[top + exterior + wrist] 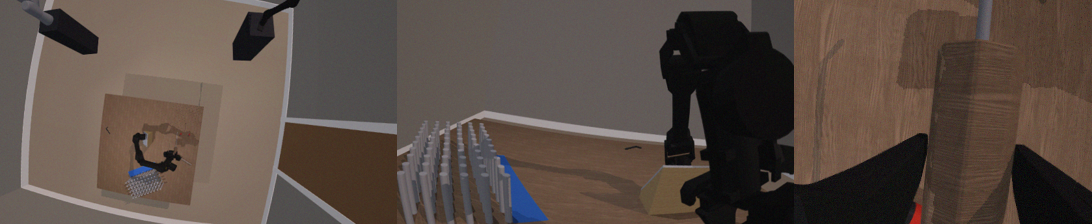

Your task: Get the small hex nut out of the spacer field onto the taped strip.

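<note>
My gripper (970,148) (176,154) is shut on the wooden handle (976,95) of a tool, in the air to the right of the spacer field. The tool's thin metal shaft (984,20) runs out of the top of the wrist view; its tip is not visible there. The metal spacers (143,187) (446,189) stand in rows. The blue taped strip (138,171) (522,203) lies along their front edge. I cannot make out the nut in any view. In the exterior view the dark arm hides the held tool.
A second tool's metal shaft (186,161) shows beside the gripper, and part of its red handle (915,215) below the fingers. A yellowish wedge-shaped block (149,139) (677,192) stands by the arm's base. A small black bent key (108,130) (632,148) lies at the far side.
</note>
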You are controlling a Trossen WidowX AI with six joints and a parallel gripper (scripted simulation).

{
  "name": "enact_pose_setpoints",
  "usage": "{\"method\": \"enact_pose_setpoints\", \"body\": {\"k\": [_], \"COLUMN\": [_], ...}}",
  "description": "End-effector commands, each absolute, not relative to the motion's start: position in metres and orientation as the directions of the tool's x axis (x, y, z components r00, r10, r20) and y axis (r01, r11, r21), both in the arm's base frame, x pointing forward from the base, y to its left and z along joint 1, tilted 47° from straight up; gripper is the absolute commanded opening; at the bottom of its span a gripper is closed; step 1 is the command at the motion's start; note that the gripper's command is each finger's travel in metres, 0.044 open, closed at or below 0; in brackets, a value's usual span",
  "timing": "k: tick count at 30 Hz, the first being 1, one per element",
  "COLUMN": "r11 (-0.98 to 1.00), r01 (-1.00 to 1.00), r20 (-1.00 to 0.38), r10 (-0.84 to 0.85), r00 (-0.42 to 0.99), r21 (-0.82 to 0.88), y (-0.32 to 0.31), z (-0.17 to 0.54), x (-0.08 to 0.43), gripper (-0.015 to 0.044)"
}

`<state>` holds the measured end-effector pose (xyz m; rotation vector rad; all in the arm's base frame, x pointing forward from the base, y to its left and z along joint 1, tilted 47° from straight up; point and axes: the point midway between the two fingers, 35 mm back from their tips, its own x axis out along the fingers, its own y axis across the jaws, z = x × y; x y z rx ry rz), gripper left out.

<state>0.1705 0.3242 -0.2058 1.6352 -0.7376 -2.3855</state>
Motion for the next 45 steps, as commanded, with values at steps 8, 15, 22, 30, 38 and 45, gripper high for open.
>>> {"method": "enact_pose_setpoints", "body": {"k": [8, 15, 22, 30, 38, 45], "r11": [-0.868, -0.868, -0.868, -0.868, -0.868, -0.868], "r01": [-0.142, -0.142, -0.142, -0.142, -0.142, -0.142], "r20": [-0.833, -0.833, -0.833, -0.833, -0.833, -0.833], "r10": [-0.393, -0.393, -0.393, -0.393, -0.393, -0.393], "r00": [-0.389, -0.389, -0.389, -0.389, -0.389, -0.389], "r21": [0.476, 0.476, 0.476, 0.476, 0.476, 0.476], "y": [0.319, 0.316, 0.313, 0.309, 0.305, 0.301], "z": [-0.212, -0.216, -0.22, -0.224, -0.228, -0.231], "x": [0.171, 0.17, 0.17, 0.17, 0.169, 0.169], "gripper": [0.0, 0.0, 0.0, 0.0, 0.0, 0.0]}}
